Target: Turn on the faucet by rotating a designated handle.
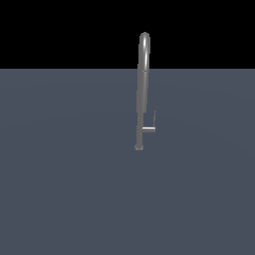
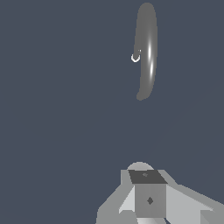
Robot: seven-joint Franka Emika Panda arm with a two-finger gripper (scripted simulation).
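I'm hovering high above the desk [image 1: 60, 189], looking down along the faucet [image 1: 142, 89]; my tool [image 2: 146, 199] is showing only in the wrist view, well apart from the faucet, holding nothing. Can't tell whether the jaws are wide or narrow, fingertips aren't readable.

Faucet is standing upright near the middle of the desk, long axis vertical, narrow arched top. Handle [image 1: 150, 126] is sitting low on the stem: short stub sticking out toward the exterior view's right, thin bar turning upward at its end, so its long part is running parallel to the stem. In the wrist view it's showing only as a small bright hook [image 2: 136, 57] beside the tube.

Risks, as I'm judging: the handle is thin and close to the stem, so I could be clipping the gooseneck coming down, closing on the stem instead, or slipping off the bar while rotating.
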